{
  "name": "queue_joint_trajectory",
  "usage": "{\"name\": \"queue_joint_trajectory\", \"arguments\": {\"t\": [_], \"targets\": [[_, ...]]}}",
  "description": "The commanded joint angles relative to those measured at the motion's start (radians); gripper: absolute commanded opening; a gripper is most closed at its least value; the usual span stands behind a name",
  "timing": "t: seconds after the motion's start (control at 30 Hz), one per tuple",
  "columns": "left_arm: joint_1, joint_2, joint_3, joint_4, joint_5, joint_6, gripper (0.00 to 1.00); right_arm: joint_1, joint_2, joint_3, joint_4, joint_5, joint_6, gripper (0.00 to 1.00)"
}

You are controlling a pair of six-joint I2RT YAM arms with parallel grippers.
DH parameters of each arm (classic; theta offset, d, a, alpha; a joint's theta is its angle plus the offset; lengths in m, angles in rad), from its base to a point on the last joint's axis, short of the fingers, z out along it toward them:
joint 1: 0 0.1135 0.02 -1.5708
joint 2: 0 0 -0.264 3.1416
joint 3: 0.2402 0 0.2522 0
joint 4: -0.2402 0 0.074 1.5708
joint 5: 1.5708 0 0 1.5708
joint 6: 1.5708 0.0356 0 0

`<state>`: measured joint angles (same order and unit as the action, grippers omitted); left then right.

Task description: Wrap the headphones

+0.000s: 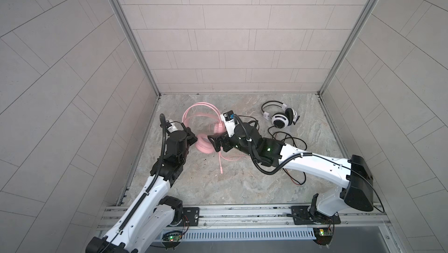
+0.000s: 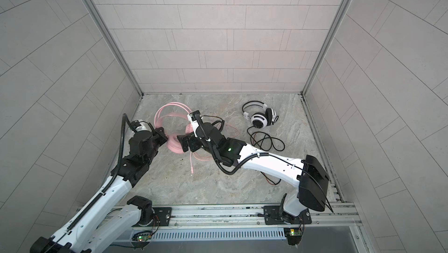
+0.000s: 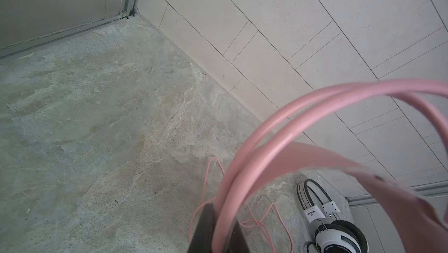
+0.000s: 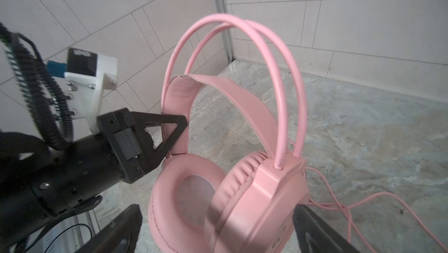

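Left pincer [image 4: 180,123] is clenched on the headband [image 4: 278,70] of the pink headset [image 4: 242,191], low on one side, just above an earcup. You can see the pink tubes running between its fingers [image 3: 206,230] in the left wrist view. That grip looks meant to keep the headset upright, cups down on the desk [image 1: 242,186] and the band arching up, so you get a steady frame to wind onto.

Your right pincer [image 1: 215,144] is released, jaws at their widest, standing either side of the near earcup [image 4: 261,203]. Whether either jaw touches the cup cannot be told. It grasps nothing. My reading is that it reaches across the middle to steady the cup or to go for the cord behind it.

You will find the pink cable [image 1: 221,162] slack on the desk, trailing from the headset toward the near edge with its plug end free, so none of it looks wound. The pink headset sits left of the desk's middle, between your two arms.

Well apart, toward the far right corner, the white-and-black headset [image 1: 281,118] lies on its side with its black cable [image 1: 288,140] sprawled in loose loops in front of it; neither pincer is near it, so I judge that one is waiting its turn
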<state>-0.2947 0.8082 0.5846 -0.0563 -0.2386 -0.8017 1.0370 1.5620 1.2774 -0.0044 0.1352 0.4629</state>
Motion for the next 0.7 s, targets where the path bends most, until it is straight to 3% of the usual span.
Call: {"name": "queue_joint_trajectory", "arguments": {"t": [0.0,0.33,0.53,0.67], "targets": [[-0.009,-0.025,0.041,0.054,-0.028,-0.008,0.00,-0.001,0.053,0.024,-0.010,0.112,0.051,0.99],[-0.026,-0.054,0.027,0.070,-0.054,-0.015,0.02,0.013,0.172,0.078,0.012,0.171,0.131,0.96],[-0.032,0.004,0.027,0.088,-0.049,0.000,0.06,0.018,0.169,0.046,0.074,0.235,0.103,0.63],[-0.038,0.046,-0.002,0.163,-0.027,0.039,0.35,0.017,0.159,0.030,0.104,0.241,0.043,0.45]]}}
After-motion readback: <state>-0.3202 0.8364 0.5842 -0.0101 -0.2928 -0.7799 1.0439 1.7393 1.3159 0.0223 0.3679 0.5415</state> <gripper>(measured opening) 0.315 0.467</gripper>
